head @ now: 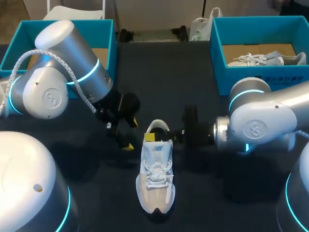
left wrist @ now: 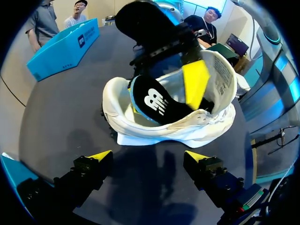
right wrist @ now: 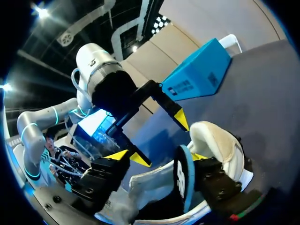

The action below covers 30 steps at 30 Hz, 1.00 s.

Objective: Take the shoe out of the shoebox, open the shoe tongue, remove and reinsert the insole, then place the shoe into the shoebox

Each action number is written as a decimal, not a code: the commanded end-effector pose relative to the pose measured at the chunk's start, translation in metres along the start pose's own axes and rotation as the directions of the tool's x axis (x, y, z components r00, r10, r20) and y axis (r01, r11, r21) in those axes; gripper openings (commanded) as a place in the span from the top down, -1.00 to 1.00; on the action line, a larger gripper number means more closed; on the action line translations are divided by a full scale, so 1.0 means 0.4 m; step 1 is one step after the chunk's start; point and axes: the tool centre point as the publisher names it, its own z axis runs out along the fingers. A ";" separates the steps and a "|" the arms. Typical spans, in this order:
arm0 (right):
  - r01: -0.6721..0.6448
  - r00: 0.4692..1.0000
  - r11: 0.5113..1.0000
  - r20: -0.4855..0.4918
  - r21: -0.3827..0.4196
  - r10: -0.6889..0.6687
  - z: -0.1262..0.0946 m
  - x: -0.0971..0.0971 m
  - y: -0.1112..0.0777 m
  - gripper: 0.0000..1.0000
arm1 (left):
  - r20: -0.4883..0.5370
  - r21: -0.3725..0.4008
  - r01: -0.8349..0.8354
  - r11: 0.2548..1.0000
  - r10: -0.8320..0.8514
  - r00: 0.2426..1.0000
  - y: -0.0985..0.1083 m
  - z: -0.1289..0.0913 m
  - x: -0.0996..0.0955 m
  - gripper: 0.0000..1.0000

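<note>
shoe [head: 155, 186] [left wrist: 140, 131] [right wrist: 220, 140]: white, upright on its sole in the middle of the table [head: 203, 96], toe toward the robot, heel toward the far edge, outside both boxes.
insole [left wrist: 152, 101] [right wrist: 182, 180]: black top, blue edge, tipped up on its edge, partly risen out of the shoe's opening.
right gripper [head: 161, 135] [right wrist: 158, 156]: in from the right, down at the shoe's opening with the insole right at it; fingers opening on either side of it, not pinching it.
left gripper [head: 131, 135] [left wrist: 148, 157] [right wrist: 160, 139]: spread wide, nothing between, just beside the heel on its left, facing the opening, apart from the shoe.
left shoebox [head: 107, 34]: blue, far left.
right shoebox [head: 217, 63]: blue, far right, open, with a second shoe [head: 263, 59], pale with white laces, lying inside.
table: dark surface.
</note>
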 end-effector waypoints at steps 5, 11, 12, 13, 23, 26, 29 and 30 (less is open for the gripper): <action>0.024 0.999 0.999 0.035 0.047 -0.026 -0.034 0.037 0.036 -0.80 | 0.024 -0.012 0.007 1.000 -0.007 1.000 0.012 -0.029 -0.005 -1.00; 0.040 0.998 0.996 0.044 0.075 -0.044 -0.037 0.052 0.043 -0.81 | 0.031 -0.029 0.008 1.000 -0.007 1.000 0.021 -0.043 -0.012 -1.00; 0.039 0.998 0.996 0.047 0.079 -0.043 -0.038 0.053 0.043 -0.83 | 0.030 -0.030 0.009 1.000 -0.008 1.000 0.022 -0.047 -0.013 -1.00; 0.038 0.998 0.996 0.049 0.082 -0.042 -0.040 0.055 0.043 -0.80 | 0.029 -0.031 0.009 0.999 -0.009 1.000 0.024 -0.050 -0.015 -1.00; 0.032 0.997 0.996 0.072 0.089 -0.038 -0.094 0.049 0.051 -0.80 | 0.052 -0.035 0.037 0.999 -0.035 0.998 0.050 -0.081 -0.032 -1.00; 0.027 0.995 0.994 0.088 0.109 -0.037 -0.105 0.046 0.061 -0.80 | 0.061 -0.044 0.051 0.998 -0.048 0.997 0.058 -0.089 -0.036 -1.00; 0.018 0.993 0.991 0.110 0.133 -0.032 -0.121 0.043 0.071 -0.82 | 0.065 -0.051 0.064 0.997 -0.061 0.996 0.068 -0.102 -0.044 -1.00; 0.015 0.993 0.990 0.115 0.140 -0.031 -0.127 0.042 0.075 -0.82 | 0.068 -0.055 0.068 0.996 -0.064 0.996 0.072 -0.108 -0.048 -1.00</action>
